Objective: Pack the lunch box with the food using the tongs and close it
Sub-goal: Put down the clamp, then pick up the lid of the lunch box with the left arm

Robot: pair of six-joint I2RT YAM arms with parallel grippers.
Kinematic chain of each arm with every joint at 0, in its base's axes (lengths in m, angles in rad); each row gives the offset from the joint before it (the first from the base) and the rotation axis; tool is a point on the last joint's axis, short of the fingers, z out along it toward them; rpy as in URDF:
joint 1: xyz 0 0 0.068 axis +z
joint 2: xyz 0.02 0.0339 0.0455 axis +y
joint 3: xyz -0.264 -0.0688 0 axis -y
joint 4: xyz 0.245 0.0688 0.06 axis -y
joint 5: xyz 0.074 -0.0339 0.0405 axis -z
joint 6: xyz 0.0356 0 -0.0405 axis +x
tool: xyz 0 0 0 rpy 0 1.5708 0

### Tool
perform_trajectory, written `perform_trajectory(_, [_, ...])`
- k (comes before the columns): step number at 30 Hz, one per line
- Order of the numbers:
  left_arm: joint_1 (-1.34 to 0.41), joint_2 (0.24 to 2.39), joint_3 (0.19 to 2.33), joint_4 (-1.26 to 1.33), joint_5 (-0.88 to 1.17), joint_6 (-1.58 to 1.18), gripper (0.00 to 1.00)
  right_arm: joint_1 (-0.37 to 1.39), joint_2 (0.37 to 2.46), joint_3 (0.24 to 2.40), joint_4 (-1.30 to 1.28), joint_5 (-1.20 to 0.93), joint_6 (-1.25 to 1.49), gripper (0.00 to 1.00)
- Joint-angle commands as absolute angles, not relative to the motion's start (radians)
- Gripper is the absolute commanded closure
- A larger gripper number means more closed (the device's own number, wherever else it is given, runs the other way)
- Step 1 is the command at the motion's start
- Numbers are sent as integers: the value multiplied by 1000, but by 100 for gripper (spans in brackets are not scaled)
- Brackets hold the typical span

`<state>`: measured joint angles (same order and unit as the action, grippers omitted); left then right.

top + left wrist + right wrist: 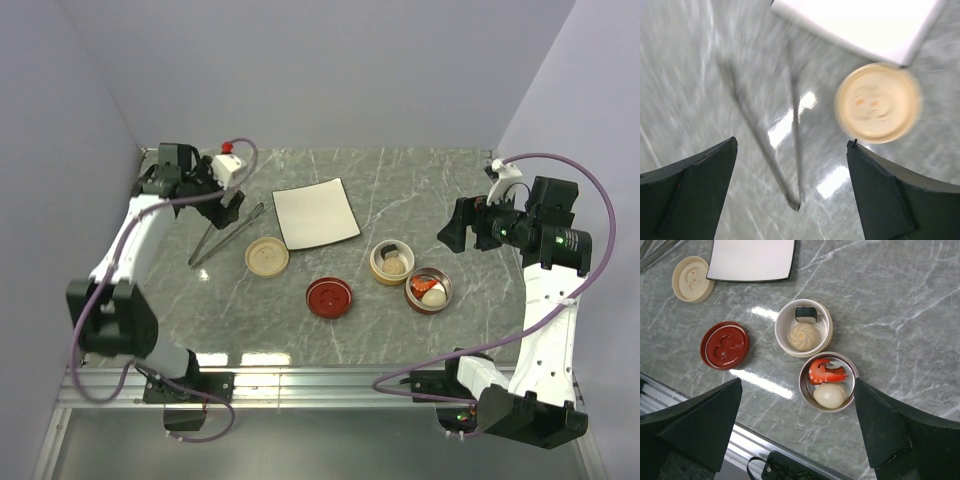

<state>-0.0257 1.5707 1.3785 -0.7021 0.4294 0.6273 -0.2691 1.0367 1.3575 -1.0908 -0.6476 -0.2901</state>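
**Tongs on the surface, both grippers empty**

Nearest: the red lid [329,298] lies off, beside two open bowls. The shrimp [826,372] and egg [829,395] sit in the metal-rimmed bowl [829,355]. The sushi roll [805,314] and bun [801,336] sit in the beige bowl [777,330]. The right gripper [797,382] hovers above them, spread wide, holding nothing.

Further out: the beige lid [267,256], then the tongs [225,235] flat on the surface [420,180], left of the white plate [316,213]. The left gripper [792,145] hangs over them, jaws wide, nothing gripped.

Judgement: the tongs look thin, slick and springy. Pinch mid-length, across both arms.
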Motion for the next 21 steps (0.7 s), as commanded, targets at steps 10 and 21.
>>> perform_trajectory(10, [-475,1097,869,-381,378,839,8,-276,1016,1356,-1080,-675,-284,0])
perform_trajectory(21, [-883,1025,580,-177,247,996,20,-275,1006,1319,-1062,-675,-276,0])
